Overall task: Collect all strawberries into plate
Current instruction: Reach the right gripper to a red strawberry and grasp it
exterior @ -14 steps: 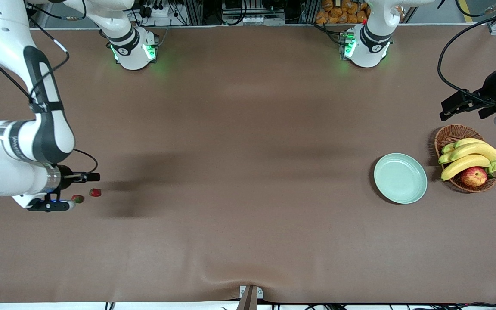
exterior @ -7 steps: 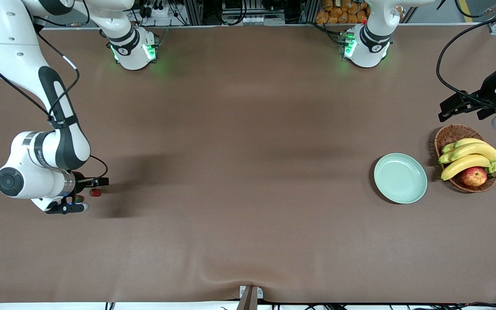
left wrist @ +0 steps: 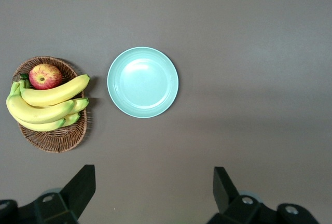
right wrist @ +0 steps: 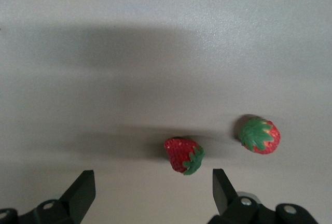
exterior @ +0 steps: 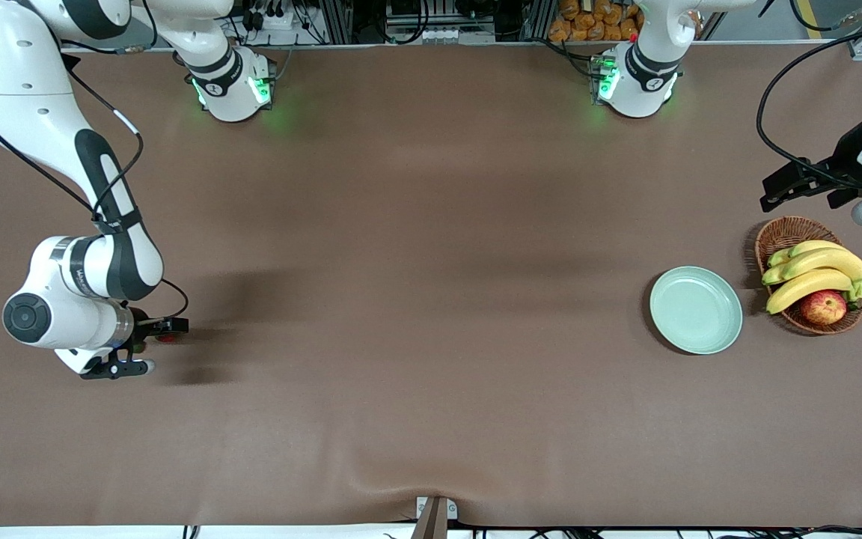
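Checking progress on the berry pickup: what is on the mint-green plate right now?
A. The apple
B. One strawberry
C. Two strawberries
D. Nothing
D: the plate is bare in the left wrist view, and two strawberries lie on the table under the right gripper, whose jaws stand open.

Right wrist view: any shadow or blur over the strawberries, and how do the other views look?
Right wrist view: a broad soft shadow bands the cloth above the two strawberries, both sharp. Front view: the right arm's shadow falls beside its gripper. Left wrist view: even light, mild sheen on the plate.
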Motion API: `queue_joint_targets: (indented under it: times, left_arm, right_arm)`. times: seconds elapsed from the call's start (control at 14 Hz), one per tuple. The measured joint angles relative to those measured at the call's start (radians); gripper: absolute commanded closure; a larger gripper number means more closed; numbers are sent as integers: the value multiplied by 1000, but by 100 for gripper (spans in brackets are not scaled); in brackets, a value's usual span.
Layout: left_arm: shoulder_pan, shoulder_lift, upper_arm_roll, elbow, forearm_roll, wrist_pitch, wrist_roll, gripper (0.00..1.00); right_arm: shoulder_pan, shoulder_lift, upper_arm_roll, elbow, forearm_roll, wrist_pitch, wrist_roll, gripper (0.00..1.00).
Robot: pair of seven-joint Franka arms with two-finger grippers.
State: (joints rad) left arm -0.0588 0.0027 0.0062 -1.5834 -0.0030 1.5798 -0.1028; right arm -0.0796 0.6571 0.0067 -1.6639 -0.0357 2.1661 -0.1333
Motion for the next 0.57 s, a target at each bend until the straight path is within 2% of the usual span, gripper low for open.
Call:
queue_joint_targets:
  times: [0.57]
  left_arm:
    - [0,1,0,-1,0,0,0,0]
  right_arm:
    - [-15,28,-2,0,-3,40,-12,0]
